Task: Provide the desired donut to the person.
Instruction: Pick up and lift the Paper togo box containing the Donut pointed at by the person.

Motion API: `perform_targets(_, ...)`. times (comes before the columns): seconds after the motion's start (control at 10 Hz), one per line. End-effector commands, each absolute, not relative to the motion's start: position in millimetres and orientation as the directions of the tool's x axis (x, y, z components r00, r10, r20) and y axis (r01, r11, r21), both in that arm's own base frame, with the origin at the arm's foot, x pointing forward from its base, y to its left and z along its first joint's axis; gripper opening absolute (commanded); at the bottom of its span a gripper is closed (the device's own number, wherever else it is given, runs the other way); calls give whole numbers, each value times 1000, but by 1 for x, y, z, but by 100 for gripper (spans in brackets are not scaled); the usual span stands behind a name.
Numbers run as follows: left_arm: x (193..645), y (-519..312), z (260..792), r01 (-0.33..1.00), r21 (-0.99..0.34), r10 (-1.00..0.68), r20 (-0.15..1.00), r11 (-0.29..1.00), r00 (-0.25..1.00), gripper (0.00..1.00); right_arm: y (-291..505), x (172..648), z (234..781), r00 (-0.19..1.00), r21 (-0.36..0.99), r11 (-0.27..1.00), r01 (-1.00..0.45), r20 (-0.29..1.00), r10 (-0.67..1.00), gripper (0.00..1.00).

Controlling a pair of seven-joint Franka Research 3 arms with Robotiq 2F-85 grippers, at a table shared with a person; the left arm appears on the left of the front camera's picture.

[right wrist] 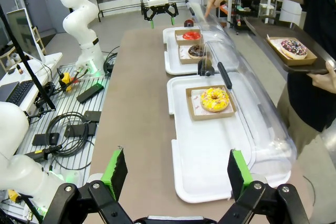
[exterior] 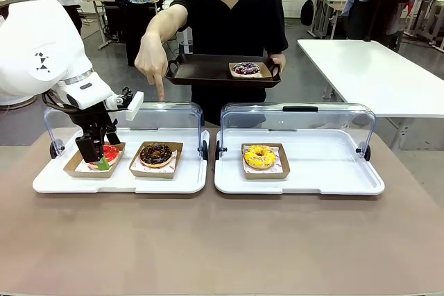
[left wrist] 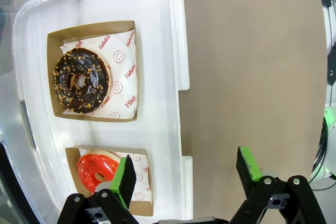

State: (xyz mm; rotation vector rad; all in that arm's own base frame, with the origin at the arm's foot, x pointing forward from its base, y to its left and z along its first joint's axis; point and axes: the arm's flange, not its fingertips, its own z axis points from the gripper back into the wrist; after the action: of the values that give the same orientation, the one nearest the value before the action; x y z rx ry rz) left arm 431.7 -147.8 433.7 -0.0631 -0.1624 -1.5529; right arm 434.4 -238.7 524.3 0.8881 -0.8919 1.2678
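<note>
Three donuts lie in cardboard trays: a red one and a chocolate sprinkled one on the left white tray, and a yellow one on the right white tray. The person holds a dark tray carrying a purple-glazed donut. Their other hand points a finger down above the chocolate donut. My left gripper hangs open just over the red donut, beside the chocolate donut. My right gripper stands open, holding nothing, above the near end of the right tray, short of the yellow donut.
Both clear lids are swung up behind the white trays. Another white table stands at the back right. Cables and gear lie on a metal bench beside my table. Bare brown tabletop stretches in front of the trays.
</note>
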Motion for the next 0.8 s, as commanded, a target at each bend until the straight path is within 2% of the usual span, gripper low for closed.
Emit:
perform_targets(0.0,437,-148,425,999,40,-988,154,0,-6,100,-238,435,524,86,56,87,-995,916,391,100)
perform_targets(0.4,471,-171,382,1000,0,-997,80,-5,-5,100,-238,435,524,86,56,87,-995,916,391,100)
perform_targets(0.7,489,-178,368,999,33,-999,40,-31,-33,100,-238,435,524,86,56,87,-995,916,391,100)
